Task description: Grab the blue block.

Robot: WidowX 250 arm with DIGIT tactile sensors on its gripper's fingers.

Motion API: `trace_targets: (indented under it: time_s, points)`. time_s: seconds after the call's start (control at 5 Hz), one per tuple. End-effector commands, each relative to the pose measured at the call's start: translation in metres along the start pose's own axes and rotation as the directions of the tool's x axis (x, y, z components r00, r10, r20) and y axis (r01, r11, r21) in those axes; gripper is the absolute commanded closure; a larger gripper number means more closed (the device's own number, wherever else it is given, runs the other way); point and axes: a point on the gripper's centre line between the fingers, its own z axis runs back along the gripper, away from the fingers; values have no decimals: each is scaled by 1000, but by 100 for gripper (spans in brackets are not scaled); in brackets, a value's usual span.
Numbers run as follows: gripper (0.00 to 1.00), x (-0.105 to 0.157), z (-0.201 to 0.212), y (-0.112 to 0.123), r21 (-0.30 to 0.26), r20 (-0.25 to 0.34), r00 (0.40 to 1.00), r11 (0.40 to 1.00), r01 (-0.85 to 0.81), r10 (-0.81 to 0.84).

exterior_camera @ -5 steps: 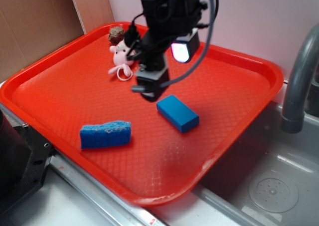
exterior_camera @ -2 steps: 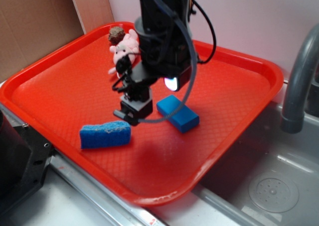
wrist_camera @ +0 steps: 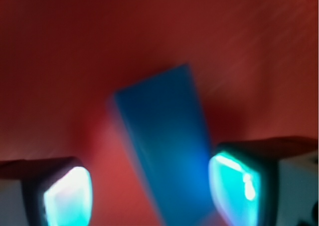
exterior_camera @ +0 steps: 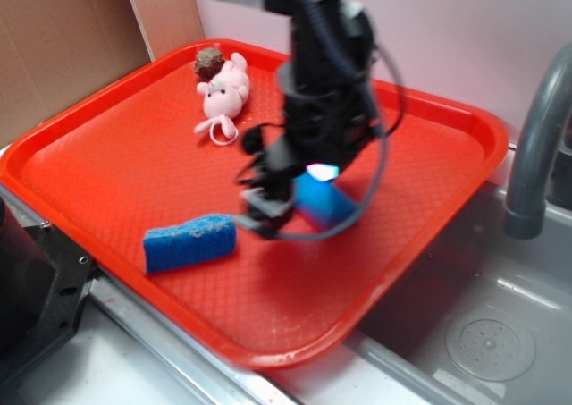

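Note:
The blue block (exterior_camera: 323, 202) lies on the red tray (exterior_camera: 116, 164), partly hidden by the arm. In the wrist view it (wrist_camera: 164, 136) is a smooth blue brick lying slanted, its near end between the fingers. My gripper (exterior_camera: 265, 210) hangs low over the tray at the block's left end; it is blurred by motion. In the wrist view the gripper (wrist_camera: 152, 196) is open, with the left pad (wrist_camera: 67, 196) apart from the block and the right pad (wrist_camera: 234, 186) close to its edge. The jaws hold nothing.
A rough blue sponge (exterior_camera: 189, 241) lies near the tray's front left. A pink toy pig (exterior_camera: 223, 97) and a brown lump (exterior_camera: 208, 61) sit at the tray's back. A grey faucet (exterior_camera: 536, 146) and sink (exterior_camera: 487, 333) are to the right. Cardboard (exterior_camera: 63, 38) stands at the left.
The arm swung right and came down from near the pig, past the sponge's end, to the blue block's left end, uncovering the pig. The block and sponge have not moved.

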Motion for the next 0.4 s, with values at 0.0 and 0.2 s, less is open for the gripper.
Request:
trace_targets:
  time_s: [0.0, 0.2]
  points:
    - [100, -15, -7, 4, -39, 27, 980, 980, -194, 195]
    - [100, -25, 1, 3, -52, 56, 952, 953, -300, 302]
